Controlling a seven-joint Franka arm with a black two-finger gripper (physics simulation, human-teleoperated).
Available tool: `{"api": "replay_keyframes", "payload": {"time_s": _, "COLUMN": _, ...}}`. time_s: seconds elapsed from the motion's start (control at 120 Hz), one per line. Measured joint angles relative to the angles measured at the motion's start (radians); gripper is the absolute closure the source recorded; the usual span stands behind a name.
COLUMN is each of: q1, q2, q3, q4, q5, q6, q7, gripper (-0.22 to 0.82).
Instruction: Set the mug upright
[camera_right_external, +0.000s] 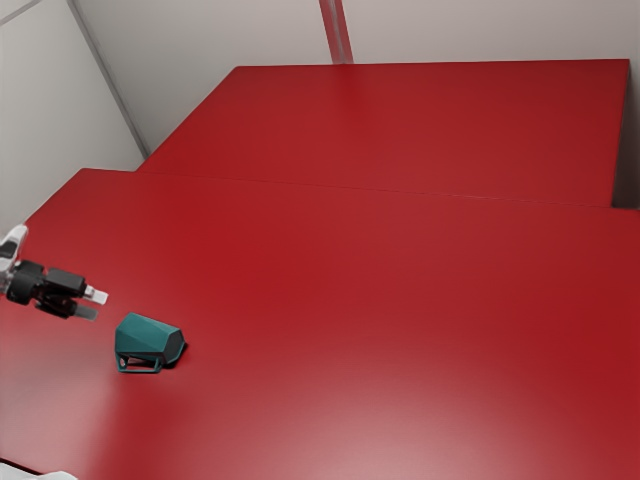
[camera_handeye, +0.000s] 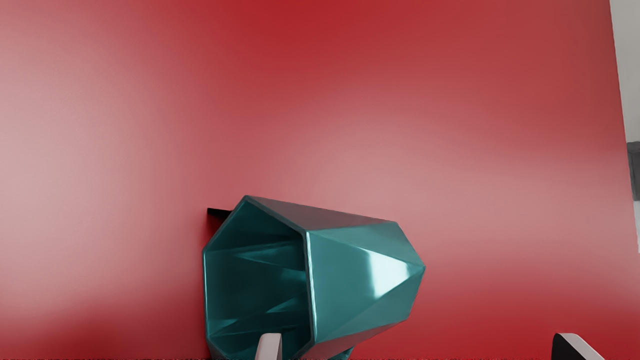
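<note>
At the exterior view's left, a wide-open claw (camera_right_external: 100, 307), gripping nothing. Just to the right, a mug (camera_right_external: 148, 340) on its side on the desk (camera_right_external: 400, 300). Probably at the pre-grasp step; next, line up with the mug, close, then tip upright.

Count: 1 mug (camera_right_external: 148, 335), with 1 handle (camera_right_external: 140, 371). 1 arm (camera_right_external: 12, 243), 1 hand (camera_right_external: 94, 305) on it, 2 fingers (camera_handeye: 270, 346) on that. Red flat surfaces: 2, i.e. 1 near bench (camera_right_external: 350, 300) plus 1 farther red panel (camera_right_external: 430, 130). Pale wall faces (camera_right_external: 220, 40): 2. Red wall stripe (camera_right_external: 326, 25): 1 strip, split lengthwise. White piece (camera_right_external: 52, 476) at the exterior view's bottom edge: 1, cut off, can't tell what.
</note>
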Motion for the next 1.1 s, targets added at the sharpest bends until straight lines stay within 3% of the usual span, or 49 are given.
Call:
{"api": "replay_keyframes", "payload": {"time_s": 0.617, "q1": -0.004, "q2": 0.102, "q3": -0.001, "q4": 0.026, "q5": 0.052, "q6": -0.034, "q7": -0.005, "gripper": 0.02}}
{"api": "replay_keyframes", "payload": {"time_s": 1.1, "q1": -0.052, "q2": 0.124, "q3": -0.008, "q4": 0.027, "q5": 0.049, "q6": -0.018, "q7": -0.011, "gripper": 0.02}}
